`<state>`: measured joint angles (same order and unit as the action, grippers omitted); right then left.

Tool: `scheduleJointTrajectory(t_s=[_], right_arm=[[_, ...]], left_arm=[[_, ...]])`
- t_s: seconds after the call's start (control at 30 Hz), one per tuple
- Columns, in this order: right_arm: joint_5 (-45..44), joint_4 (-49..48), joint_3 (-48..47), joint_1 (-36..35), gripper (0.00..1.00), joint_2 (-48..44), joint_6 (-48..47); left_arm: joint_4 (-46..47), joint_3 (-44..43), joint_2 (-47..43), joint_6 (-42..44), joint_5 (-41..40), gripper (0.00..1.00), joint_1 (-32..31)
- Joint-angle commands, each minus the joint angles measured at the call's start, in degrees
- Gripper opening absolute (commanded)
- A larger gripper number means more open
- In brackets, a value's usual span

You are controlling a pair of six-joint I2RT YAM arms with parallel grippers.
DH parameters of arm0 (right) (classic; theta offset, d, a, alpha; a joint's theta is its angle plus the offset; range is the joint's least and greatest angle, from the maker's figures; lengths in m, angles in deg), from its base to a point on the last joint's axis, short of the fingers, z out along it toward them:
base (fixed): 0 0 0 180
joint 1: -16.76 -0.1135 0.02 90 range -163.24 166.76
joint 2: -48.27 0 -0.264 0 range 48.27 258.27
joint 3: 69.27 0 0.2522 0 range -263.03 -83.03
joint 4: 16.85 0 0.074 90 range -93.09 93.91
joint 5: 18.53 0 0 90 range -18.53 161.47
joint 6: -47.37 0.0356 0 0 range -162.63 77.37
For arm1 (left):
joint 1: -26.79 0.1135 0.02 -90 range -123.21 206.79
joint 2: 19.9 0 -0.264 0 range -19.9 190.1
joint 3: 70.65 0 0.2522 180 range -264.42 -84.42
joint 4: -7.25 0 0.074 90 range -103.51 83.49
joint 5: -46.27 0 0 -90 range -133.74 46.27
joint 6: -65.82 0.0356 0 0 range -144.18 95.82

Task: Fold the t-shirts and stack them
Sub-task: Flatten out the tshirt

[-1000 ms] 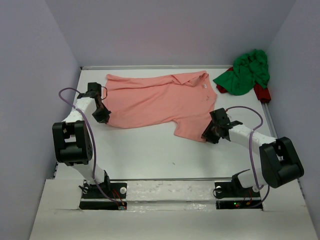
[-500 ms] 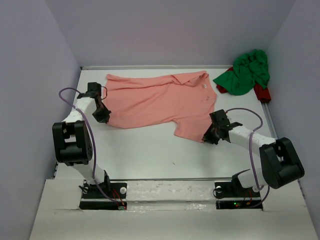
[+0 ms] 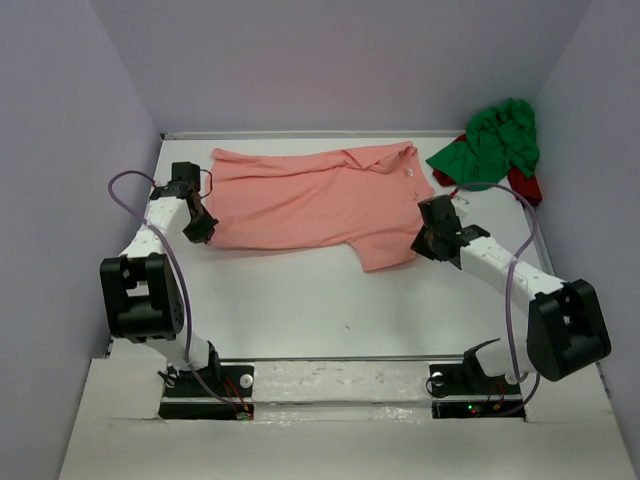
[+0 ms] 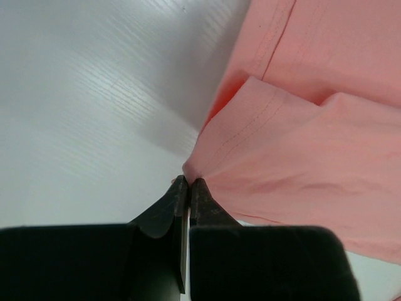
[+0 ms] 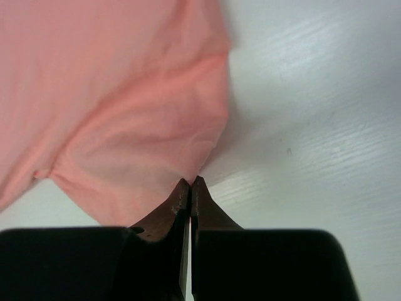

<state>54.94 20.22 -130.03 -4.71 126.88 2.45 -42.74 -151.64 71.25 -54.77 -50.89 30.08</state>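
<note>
White table [image 3: 300, 300] bears spread salmon t-shirt [image 3: 310, 200] and crumpled green t-shirt [image 3: 495, 145].

Salmon pink t-shirt [image 3: 300, 200] spread wide, collar toward the right, bright green t-shirt [image 3: 495, 140] crumpled in far right corner

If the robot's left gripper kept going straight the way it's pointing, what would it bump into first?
The pink t-shirt. The left gripper is shut on its edge, so the cloth sits right at its tips. Just beyond that corner looks like white table, though depth is hard to judge.
</note>
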Motion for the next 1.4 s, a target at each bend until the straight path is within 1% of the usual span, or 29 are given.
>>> scheduleJointTrajectory(t_s=[0.0, 0.23, 0.3, 0.37, 0.43, 0.47, 0.57, 0.63, 0.73, 0.77, 0.83, 0.87, 0.9, 0.97, 1.13, 1.2, 1.23, 1.37], right_arm=[[-10.9, 0.5, -7.7, -0.4, 0.00, -4.4, -7.9], [-16.1, 0.9, -20.1, -0.4, 0.00, -8.5, -19.8], [-17.3, 1.3, -25.4, -0.4, 0.00, -9.4, -22.0], [-17.7, 1.6, -29.2, -0.4, 0.00, -10.8, -25.8], [-18.6, 2.3, -35.0, -0.4, 0.00, -12.2, -29.7], [-18.9, 2.6, -37.1, -0.4, 0.00, -12.7, -31.1], [-18.9, 3.0, -44.8, -0.4, 0.00, -15.1, -35.7], [-17.7, 3.1, -50.5, -0.4, 0.00, -16.0, -38.7], [-15.5, 5.2, -57.5, -0.4, 0.00, -16.3, -41.6], [-15.4, 6.9, -62.8, -0.4, 0.00, -16.1, -43.2], [-12.9, 8.5, -68.3, -0.4, 0.00, -15.2, -44.5], [-11.9, 9.4, -71.0, -0.4, 0.00, -14.9, -46.9], [-9.4, 11.2, -76.5, -0.4, 0.00, -14.4, -47.4], [-7.4, 12.9, -81.5, -0.4, 0.00, -13.2, -48.7], [-1.0, 15.1, -90.8, -0.4, 0.00, -11.7, -50.2], [1.1, 15.3, -92.3, -0.4, 0.00, -11.4, -50.6], [3.3, 15.3, -93.3, -0.4, 0.00, -11.3, -50.6], [6.6, 14.8, -94.6, -0.4, 0.00, -11.5, -50.8]], left_arm=[[-2.8, -1.2, -6.7, 0.4, -4.6, 0.00, -1.0], [-7.4, -7.1, -14.4, 1.8, -11.5, 0.00, -2.9], [-9.1, -9.0, -16.9, 2.5, -12.5, 0.00, -2.9], [-10.8, -12.0, -18.5, 3.1, -12.5, 0.00, -3.0], [-11.7, -15.6, -21.3, 4.2, -11.5, 0.00, -2.9], [-11.7, -16.9, -22.2, 4.7, -10.5, 0.00, -4.9], [-10.0, -21.3, -27.4, 6.5, -7.6, 0.00, -6.0], [-7.3, -24.3, -31.8, 7.9, -5.2, 0.00, -6.2], [-5.0, -27.4, -34.9, 9.7, -0.7, 0.00, -6.2], [-4.3, -29.9, -36.2, 10.6, 0.7, 0.00, -6.2], [-4.1, -32.5, -37.2, 11.9, 1.8, 0.00, -6.2], [-4.0, -35.1, -37.4, 12.6, 2.2, 0.00, -6.2], [-3.9, -36.3, -37.5, 13.4, 2.6, 0.00, -6.3], [-2.3, -38.1, -38.5, 13.9, 3.2, 0.00, -6.4], [1.4, -41.0, -39.8, 13.8, 6.9, 0.00, -6.4], [2.1, -42.8, -39.7, 13.8, 9.6, 0.00, -6.4], [2.3, -43.2, -39.9, 14.0, 10.1, 0.00, -6.4], [3.4, -43.3, -40.7, 14.1, 12.3, 0.00, -6.4]])
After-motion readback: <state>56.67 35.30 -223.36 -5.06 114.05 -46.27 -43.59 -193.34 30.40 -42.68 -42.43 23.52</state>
